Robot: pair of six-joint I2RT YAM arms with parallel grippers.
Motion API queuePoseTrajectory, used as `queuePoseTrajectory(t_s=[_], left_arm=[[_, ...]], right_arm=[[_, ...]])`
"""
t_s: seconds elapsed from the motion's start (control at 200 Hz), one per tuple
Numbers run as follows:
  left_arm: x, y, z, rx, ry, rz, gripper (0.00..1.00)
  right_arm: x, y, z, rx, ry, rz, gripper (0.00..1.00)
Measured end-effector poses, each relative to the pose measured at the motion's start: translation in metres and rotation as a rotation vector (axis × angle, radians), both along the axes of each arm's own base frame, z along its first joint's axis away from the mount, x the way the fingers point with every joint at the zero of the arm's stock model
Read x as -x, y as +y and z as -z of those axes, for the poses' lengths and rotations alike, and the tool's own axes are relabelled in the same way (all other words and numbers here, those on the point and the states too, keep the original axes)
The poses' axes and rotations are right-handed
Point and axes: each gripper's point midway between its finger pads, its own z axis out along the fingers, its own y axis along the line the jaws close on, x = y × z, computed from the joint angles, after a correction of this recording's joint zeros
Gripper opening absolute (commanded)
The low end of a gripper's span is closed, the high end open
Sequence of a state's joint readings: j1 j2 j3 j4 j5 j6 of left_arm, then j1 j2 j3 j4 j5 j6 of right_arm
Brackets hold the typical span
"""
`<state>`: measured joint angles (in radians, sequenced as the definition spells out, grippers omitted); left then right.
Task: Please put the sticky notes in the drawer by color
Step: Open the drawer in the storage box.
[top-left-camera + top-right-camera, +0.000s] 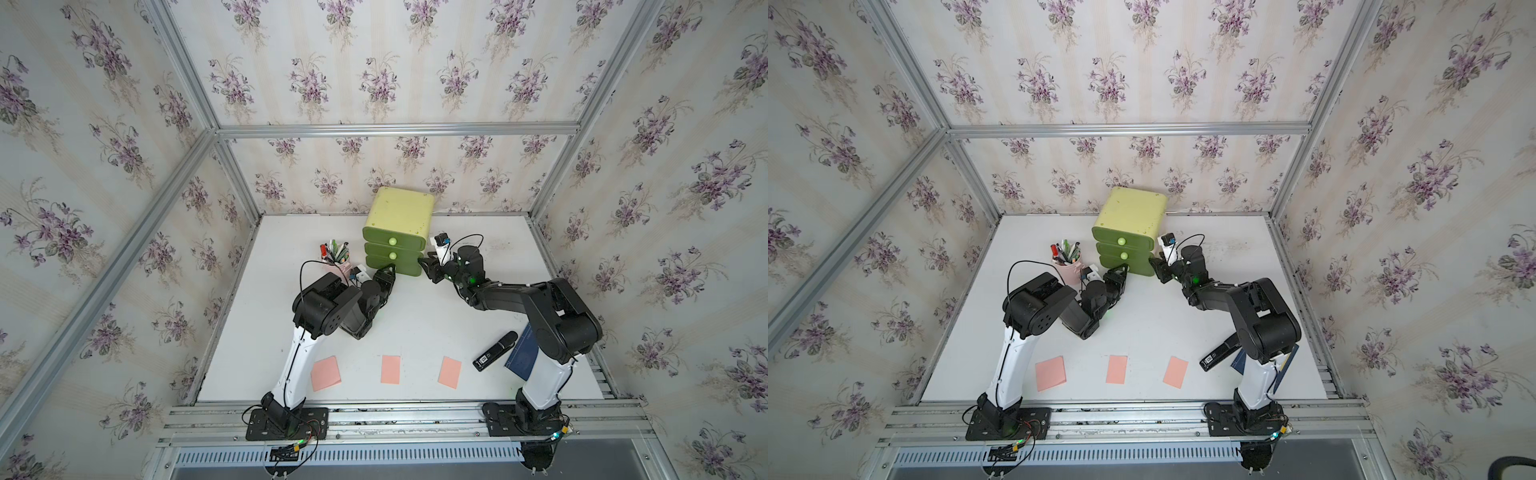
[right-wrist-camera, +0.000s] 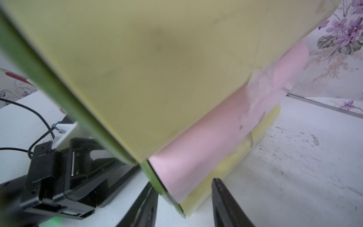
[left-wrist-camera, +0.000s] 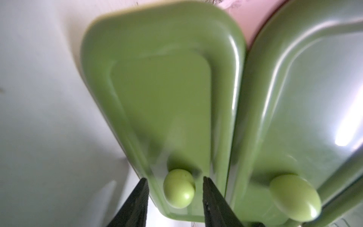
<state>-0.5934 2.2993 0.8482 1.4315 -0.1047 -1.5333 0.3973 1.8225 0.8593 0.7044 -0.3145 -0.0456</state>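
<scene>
From my station I see the left gripper point(image 3: 174, 179) lined up on the bottom drawer point(image 3: 157, 88) of the drawer chest point(image 1: 399, 212). Its two black fingers point(image 3: 137, 202) stand on either side of the round knob point(image 3: 179, 188). They are parted only a little wider than the knob, with a sliver of daylight on each side, so nothing is gripped. The right gripper point(image 1: 422, 262) is at the chest's lower front corner on the opposite side. In its wrist view the jaws are about half open around that corner point(image 2: 182, 182), one finger by the green drawer front and the other along the pale yellow side wall, not pinching the chest. The chest stands at the back of the white table point(image 1: 415, 316), just beside a pink pen cup point(image 1: 338, 259). Three pink sticky notes point(image 1: 325, 372) point(image 1: 390, 369) point(image 1: 450, 372) lie flat in a row along the near edge, well apart from both grippers. Near the right arm's base I see a black stapler-like device point(image 1: 494, 351) and a dark blue book point(image 1: 521, 357).
</scene>
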Motion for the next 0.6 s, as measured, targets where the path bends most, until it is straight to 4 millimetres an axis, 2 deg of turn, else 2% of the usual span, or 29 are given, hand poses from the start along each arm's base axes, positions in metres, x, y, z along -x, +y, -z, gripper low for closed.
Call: queuePoseTrajectory(t_s=[0.045,0.08,0.105,0.425,0.52,0.6], left_arm=[[0.0003,0.0007,-0.0005,0.012,-0.005,-0.003,0.44],[0.0004,0.0011,-0.0010,0.019,-0.008,-0.005,0.34],[0.0004,0.0011,-0.0013,0.021,-0.009,-0.005,0.32],[-0.0026,-0.0013,-0.0018,0.031,-0.007,-0.004,0.32],[-0.0026,-0.0019,-0.0013,0.033,-0.004,-0.002,0.26],[-0.0025,-0.0020,-0.0014,0.034,-0.004,-0.001,0.25]], right_arm=[[0.0000,-0.0005,0.0002,0.001,0.002,0.003,0.47],[0.0000,-0.0008,0.0004,0.002,0.004,0.004,0.47],[0.0000,-0.0009,0.0004,0.003,0.004,0.005,0.47],[0.0000,-0.0007,0.0032,0.007,0.012,0.007,0.46],[-0.0013,0.0005,0.0029,0.008,0.015,0.006,0.45],[-0.0015,0.0018,0.0023,0.011,0.014,0.008,0.44]])
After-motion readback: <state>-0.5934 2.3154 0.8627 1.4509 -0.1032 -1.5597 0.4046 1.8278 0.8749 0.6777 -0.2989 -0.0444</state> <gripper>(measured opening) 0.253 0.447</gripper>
